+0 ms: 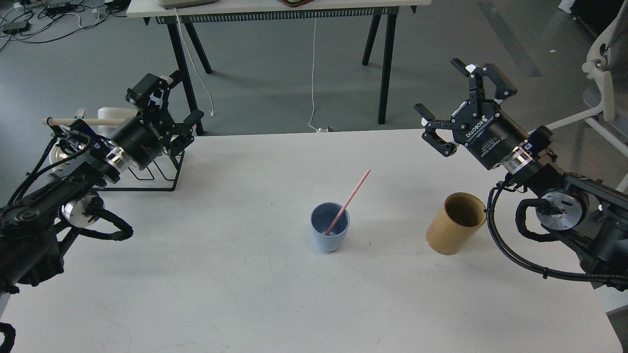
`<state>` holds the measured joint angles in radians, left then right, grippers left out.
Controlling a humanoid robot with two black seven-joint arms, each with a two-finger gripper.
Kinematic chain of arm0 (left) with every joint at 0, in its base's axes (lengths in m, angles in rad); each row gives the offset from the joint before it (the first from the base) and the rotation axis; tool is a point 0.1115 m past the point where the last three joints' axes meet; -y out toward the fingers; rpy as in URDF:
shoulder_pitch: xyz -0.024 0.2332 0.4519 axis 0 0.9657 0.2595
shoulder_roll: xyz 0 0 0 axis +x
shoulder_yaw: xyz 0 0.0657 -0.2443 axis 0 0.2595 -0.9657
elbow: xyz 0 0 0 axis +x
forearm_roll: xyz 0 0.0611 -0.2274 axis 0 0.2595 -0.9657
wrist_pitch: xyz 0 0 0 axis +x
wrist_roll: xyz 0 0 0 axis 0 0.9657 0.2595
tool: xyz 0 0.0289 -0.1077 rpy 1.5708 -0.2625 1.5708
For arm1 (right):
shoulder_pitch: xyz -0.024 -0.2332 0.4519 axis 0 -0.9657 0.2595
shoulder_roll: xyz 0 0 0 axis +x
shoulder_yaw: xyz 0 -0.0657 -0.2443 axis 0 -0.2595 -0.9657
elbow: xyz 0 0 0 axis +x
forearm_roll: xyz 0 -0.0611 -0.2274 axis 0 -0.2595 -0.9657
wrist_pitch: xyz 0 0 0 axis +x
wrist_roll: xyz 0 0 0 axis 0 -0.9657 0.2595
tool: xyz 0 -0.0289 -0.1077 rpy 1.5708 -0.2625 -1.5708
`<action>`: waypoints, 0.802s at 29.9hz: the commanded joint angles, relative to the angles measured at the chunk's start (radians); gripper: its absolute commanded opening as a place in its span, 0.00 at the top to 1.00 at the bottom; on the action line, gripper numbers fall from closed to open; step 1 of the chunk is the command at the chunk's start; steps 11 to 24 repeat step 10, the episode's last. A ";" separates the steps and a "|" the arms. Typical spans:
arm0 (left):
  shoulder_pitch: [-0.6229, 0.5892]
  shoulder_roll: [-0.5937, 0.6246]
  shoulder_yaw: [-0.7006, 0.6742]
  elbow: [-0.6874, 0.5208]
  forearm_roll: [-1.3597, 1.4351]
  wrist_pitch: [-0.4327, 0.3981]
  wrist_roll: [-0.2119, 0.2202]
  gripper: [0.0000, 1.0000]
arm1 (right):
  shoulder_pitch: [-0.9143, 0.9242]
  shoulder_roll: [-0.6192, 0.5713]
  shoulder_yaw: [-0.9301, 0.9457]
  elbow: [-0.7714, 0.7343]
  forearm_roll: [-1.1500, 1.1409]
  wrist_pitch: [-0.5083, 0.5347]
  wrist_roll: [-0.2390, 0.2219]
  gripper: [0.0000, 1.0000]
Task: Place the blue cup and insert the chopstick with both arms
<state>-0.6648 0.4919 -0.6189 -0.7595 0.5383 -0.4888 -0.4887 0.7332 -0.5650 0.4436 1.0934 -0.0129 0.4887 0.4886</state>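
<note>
The pale blue cup (329,228) stands upright on the white table (245,274), near its middle. The pink chopstick (352,195) leans inside the cup, its top end pointing up and to the right. My left gripper (180,96) is open and empty, raised over the table's far left edge, far from the cup. My right gripper (441,89) is open and empty, raised at the far right, above and behind the wooden holder.
A tan wooden cylindrical holder (457,223) stands right of the cup, below my right arm. A black wire rack (157,171) with a pale wooden dowel (86,121) sits at the far left under my left arm. Another table's legs stand behind.
</note>
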 commanded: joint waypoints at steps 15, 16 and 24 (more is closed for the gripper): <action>-0.001 -0.015 -0.013 0.008 0.000 0.000 0.000 0.01 | -0.041 0.023 0.116 -0.035 0.021 0.000 0.000 0.01; -0.001 -0.015 -0.013 0.008 0.000 0.000 0.000 0.01 | -0.041 0.023 0.116 -0.035 0.021 0.000 0.000 0.01; -0.001 -0.015 -0.013 0.008 0.000 0.000 0.000 0.01 | -0.041 0.023 0.116 -0.035 0.021 0.000 0.000 0.01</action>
